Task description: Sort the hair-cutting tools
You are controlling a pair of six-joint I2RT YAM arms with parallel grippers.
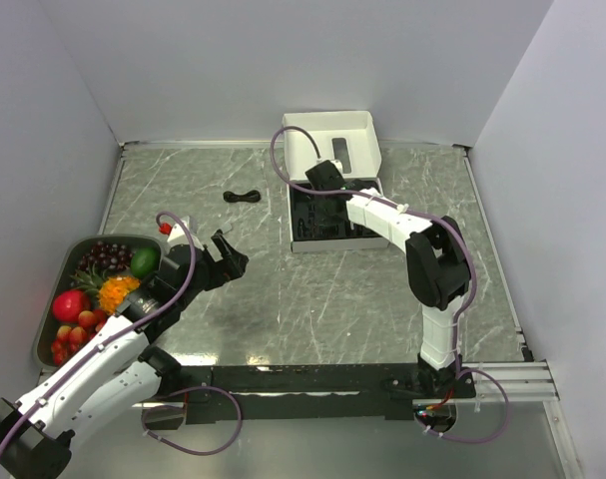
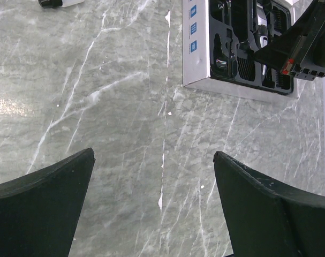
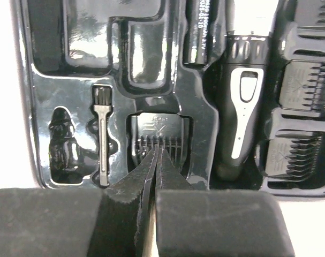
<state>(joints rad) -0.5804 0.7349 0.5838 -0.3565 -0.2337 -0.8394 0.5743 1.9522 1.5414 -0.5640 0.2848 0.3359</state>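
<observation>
Could knock the comb guard askew in its tray slot at lower centre if pushed down with right gripper clenched, seemingly empty, and left gripper released.

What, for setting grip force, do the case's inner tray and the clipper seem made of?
Inner tray: probably moulded plastic, glossy black, judging by sharp reflections on its rounded pockets. Clipper: likely plastic, dark body with a silvery satin inlay.
</observation>
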